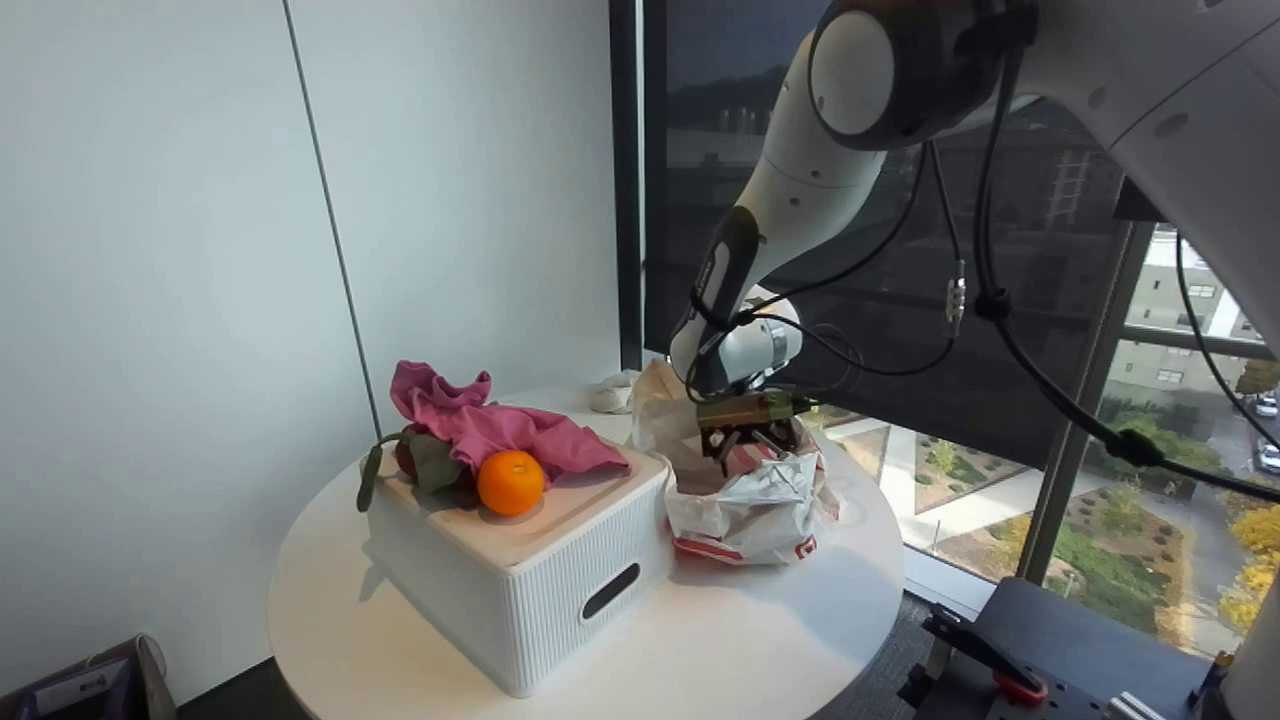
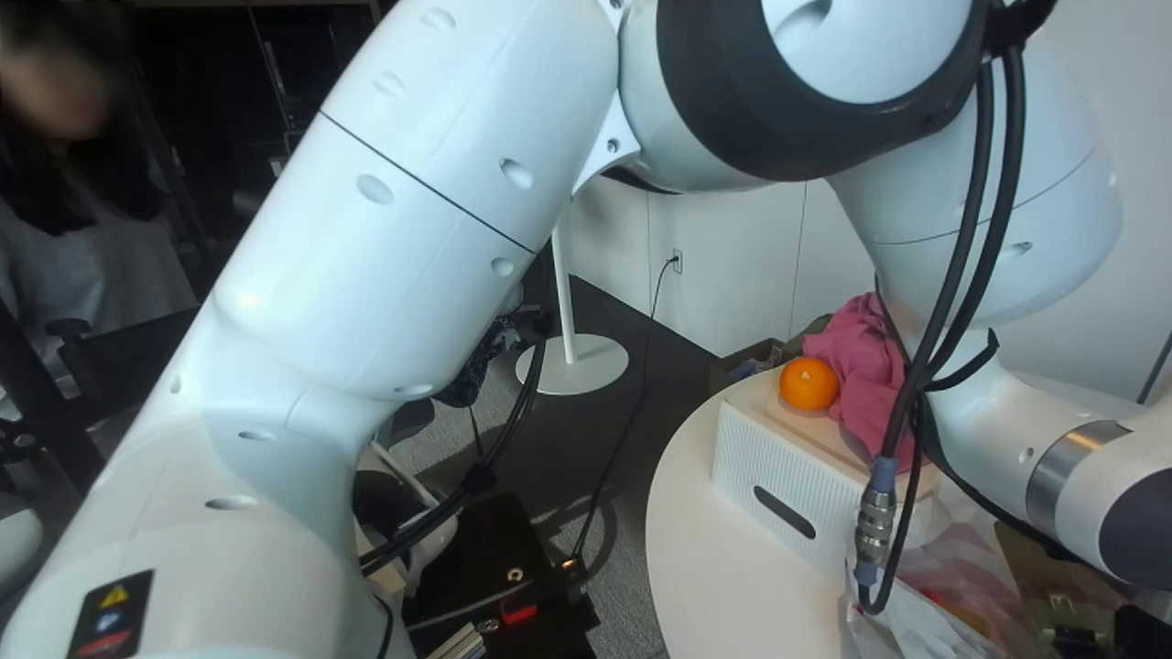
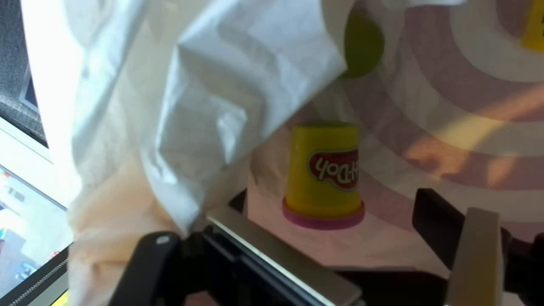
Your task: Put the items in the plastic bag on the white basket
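Observation:
The white plastic bag [image 1: 745, 515] with red markings stands open beside the white basket [image 1: 590, 565]. My gripper [image 1: 748, 450] points down into the bag's mouth. In the wrist view its fingers [image 3: 333, 208] are wide apart with nothing between them. A yellow Play-Doh can [image 3: 325, 170] with a pink lid lies in the bag, beyond the fingers. A green round thing [image 3: 363, 46] and part of another yellow item [image 3: 535, 29] also show inside. An orange [image 1: 511, 483], a pink cloth [image 1: 500, 425] and a dark green leafy thing [image 1: 435, 465] lie on top of the basket.
The basket and bag stand on a round white table [image 1: 780, 620]. A small white crumpled thing [image 1: 612, 392] lies at its back. A dark window blind [image 1: 900, 300] hangs behind the arm. Cables hang from the arm. A person [image 2: 82, 201] is in the background.

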`<move>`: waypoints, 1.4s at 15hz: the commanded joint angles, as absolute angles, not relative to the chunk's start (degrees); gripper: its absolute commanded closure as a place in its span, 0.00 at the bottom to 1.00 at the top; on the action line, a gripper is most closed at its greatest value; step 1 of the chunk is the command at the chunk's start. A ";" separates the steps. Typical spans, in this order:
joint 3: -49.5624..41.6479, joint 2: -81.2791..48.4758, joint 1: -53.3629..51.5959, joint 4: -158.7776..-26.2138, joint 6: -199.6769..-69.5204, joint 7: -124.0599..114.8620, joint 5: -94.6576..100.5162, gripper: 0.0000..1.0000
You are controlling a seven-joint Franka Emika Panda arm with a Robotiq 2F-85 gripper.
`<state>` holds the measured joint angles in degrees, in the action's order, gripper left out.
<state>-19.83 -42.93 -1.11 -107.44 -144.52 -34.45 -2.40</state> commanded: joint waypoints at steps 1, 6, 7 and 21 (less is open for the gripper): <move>-20.48 -43.10 -2.00 -109.38 -146.37 -37.51 -1.39 0.00; -19.87 -44.13 -1.59 -110.92 -148.62 -38.10 -1.90 0.00; -20.11 -44.35 -1.76 -110.99 -149.22 -38.36 -1.81 0.00; -24.62 -42.17 -9.69 -112.45 -155.13 -38.85 3.62 0.76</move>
<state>-22.10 -44.52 -6.21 -110.52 -153.13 -37.20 0.71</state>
